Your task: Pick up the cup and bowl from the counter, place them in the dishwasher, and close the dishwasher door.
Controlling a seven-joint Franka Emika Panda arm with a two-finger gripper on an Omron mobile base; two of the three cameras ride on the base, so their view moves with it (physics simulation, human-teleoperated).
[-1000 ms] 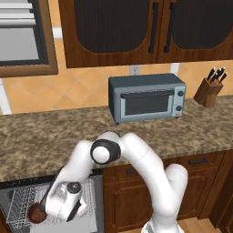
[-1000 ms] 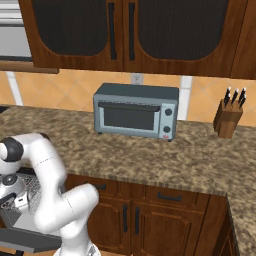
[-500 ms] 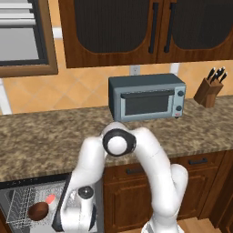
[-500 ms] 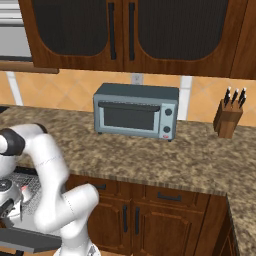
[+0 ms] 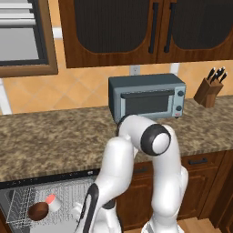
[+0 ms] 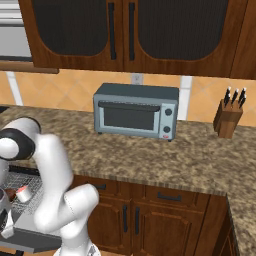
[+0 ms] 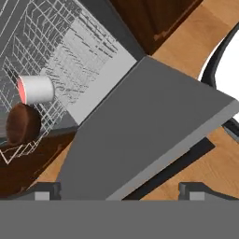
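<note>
Lying on its side in the white wire rack (image 7: 70, 51) of the open dishwasher (image 5: 27, 191), pinkish-red mouth showing: the white cup (image 7: 36, 89). Sitting just beside it in the same rack and looking to be touching it: the dark brown bowl (image 7: 22, 123). Hanging low over the grey dishwasher door (image 7: 144, 135), which is folded down: the gripper (image 7: 119, 190), fingers spread wide and holding nothing. Running above the dishwasher: the speckled granite countertop (image 5: 54, 141), carrying a grey toaster oven (image 5: 146, 97) and a knife block (image 5: 210, 88).
</note>
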